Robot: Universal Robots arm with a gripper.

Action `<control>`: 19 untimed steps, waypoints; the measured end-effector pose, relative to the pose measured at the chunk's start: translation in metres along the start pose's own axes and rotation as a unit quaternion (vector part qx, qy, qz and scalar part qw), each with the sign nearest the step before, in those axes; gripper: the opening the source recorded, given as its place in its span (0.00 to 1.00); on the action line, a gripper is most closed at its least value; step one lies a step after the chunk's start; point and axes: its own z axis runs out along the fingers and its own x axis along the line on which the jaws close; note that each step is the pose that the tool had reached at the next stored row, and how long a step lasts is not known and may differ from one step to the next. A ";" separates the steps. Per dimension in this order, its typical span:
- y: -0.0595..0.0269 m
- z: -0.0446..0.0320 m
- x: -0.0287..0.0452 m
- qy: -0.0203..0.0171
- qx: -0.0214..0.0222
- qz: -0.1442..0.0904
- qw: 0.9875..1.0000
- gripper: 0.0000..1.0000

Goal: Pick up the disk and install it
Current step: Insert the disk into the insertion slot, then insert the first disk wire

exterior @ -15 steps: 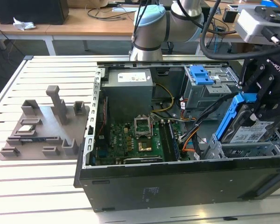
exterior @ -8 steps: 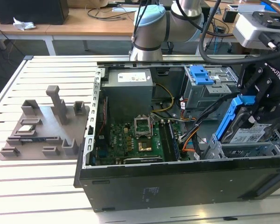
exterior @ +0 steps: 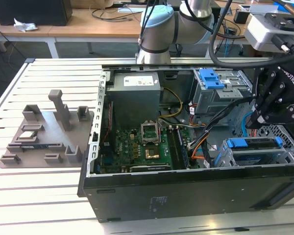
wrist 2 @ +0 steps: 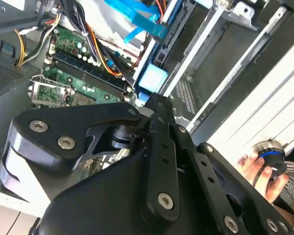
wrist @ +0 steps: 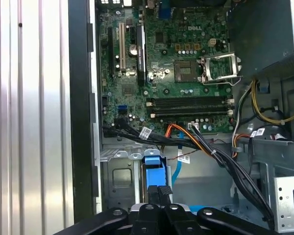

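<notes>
The disk (exterior: pixel 255 145), silver with a blue carrier frame along its top edge, lies in the drive bay at the front corner of the open computer case (exterior: pixel 186 188), on the exterior view's right. My gripper (exterior: pixel 254 122) hangs just above it, fingers pointing down. In the first wrist view the two black fingers (wrist: pixel 153 195) are pressed together, and the gripper (wrist: pixel 159 192) rests at the end of the disk's blue carrier (wrist: pixel 154 171). In the second wrist view the gripper (wrist 2: pixel 157 100) tapers to a tip just short of the blue carrier end (wrist 2: pixel 152 78). Nothing shows between the fingers.
Orange and black cables (exterior: pixel 206 142) cross the case beside the bay. A blue latch on a grey cage (exterior: pixel 210 78) stands at the back, with the motherboard (exterior: pixel 137 147) and power supply (exterior: pixel 134 90) nearby. A grey fixture plate (exterior: pixel 44 132) lies outside. A person's hand (wrist 2: pixel 257 169) holds a round knob.
</notes>
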 end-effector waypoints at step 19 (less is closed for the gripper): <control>-0.0504 0.0041 -0.0099 0.003 -0.004 0.000 1.000 0.11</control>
